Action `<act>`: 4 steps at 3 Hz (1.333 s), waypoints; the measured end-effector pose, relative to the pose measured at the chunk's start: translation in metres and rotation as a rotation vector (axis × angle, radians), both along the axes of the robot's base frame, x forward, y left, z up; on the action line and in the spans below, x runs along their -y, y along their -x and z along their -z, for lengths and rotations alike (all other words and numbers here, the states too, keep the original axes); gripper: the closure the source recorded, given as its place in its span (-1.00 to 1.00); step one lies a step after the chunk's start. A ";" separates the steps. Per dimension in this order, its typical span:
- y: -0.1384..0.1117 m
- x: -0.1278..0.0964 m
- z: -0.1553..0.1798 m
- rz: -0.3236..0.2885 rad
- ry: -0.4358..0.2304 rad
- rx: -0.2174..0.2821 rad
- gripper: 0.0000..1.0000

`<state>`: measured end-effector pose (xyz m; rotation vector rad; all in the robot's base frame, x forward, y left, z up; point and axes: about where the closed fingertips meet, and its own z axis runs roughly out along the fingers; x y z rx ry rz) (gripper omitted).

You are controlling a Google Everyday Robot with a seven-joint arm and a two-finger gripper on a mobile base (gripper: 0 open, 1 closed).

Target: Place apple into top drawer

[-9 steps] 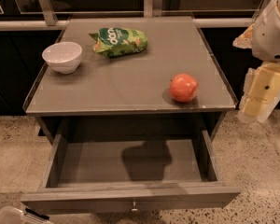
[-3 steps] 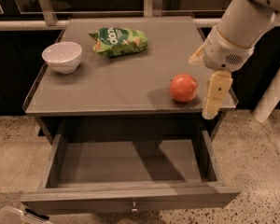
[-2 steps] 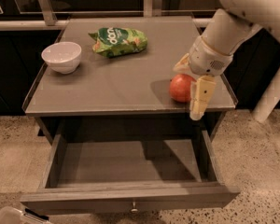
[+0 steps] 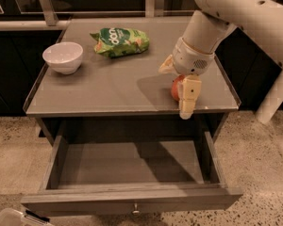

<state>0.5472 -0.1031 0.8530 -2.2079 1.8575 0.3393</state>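
Observation:
The red-orange apple (image 4: 175, 89) sits on the grey table top (image 4: 108, 93) near its front right edge. My gripper (image 4: 186, 100) hangs from the cream arm straight over the apple and covers most of its right side; only the apple's left part shows. Whether it touches the apple I cannot tell. The top drawer (image 4: 132, 197) is pulled out below the table top, and the part of its inside that shows is bare. Its small metal knob (image 4: 135, 210) shows at the centre of the front panel.
A white bowl (image 4: 62, 56) stands at the table's left. A green snack bag (image 4: 120, 41) lies at the back middle. The white arm (image 4: 240, 13) reaches in from the upper right. A pale container corner (image 4: 9, 218) lies on the speckled floor at the lower left.
The arm has swung in from the right and moved left and down over the apple, now covering most of it. The apple, bowl, bag and open drawer have not moved.

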 end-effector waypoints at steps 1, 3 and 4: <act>-0.008 0.013 0.000 0.034 -0.019 -0.002 -1.00; -0.022 0.040 -0.008 0.095 -0.044 0.021 -1.00; -0.022 0.040 -0.008 0.095 -0.044 0.021 -0.64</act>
